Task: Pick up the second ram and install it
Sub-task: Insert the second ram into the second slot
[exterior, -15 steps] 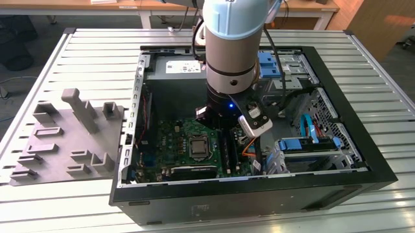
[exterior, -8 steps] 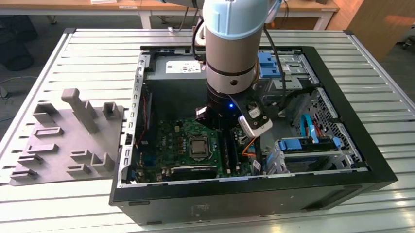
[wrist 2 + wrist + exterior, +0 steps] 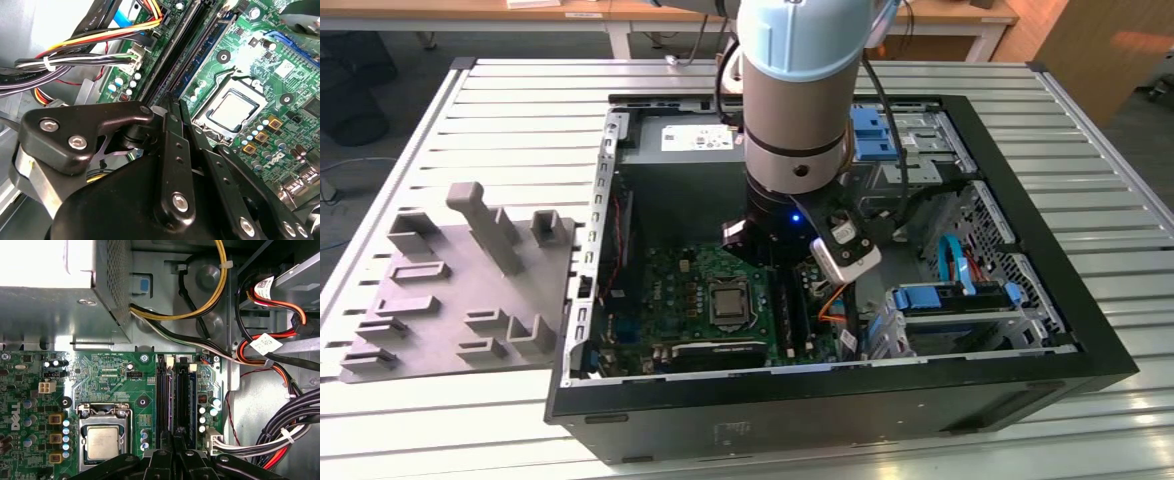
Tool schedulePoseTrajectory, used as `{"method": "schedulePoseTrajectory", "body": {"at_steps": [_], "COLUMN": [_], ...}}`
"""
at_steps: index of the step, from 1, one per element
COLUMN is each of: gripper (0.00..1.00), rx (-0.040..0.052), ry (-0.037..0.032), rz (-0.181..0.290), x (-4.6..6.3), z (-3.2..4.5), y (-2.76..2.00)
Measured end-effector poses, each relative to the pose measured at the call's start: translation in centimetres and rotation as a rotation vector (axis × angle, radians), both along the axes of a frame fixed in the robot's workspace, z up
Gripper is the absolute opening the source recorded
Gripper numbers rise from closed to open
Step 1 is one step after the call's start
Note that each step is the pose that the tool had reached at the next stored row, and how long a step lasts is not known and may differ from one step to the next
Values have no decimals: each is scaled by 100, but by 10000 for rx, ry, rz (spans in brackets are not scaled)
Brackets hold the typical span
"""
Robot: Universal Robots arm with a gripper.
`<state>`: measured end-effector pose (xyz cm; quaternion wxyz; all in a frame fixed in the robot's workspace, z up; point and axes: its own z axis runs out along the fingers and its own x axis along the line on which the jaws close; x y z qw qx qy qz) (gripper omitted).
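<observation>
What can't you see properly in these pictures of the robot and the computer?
Whether the gripper holds a ram stick: in both wrist views its own black links cover the spot.
The ram slots' near ends: first wrist view, under the gripper.
Part of the motherboard: exterior view, behind the arm.

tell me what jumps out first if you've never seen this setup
The big robot arm reaching down into an open computer case in the middle of the exterior view catches the eye first. In the first wrist view its gripper sits right over the RAM slots, with the bare CPU close beside them on the green board.
</observation>
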<state>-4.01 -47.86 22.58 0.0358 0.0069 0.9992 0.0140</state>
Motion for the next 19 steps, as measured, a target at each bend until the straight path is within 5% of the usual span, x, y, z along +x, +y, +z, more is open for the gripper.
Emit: {"method": "schedulePoseTrajectory", "body": {"at_steps": [19], "gripper": [13], "rx": [-3], "ry": [1], "rz": [1], "x": [-8], "z": [12], "y": [-25]}}
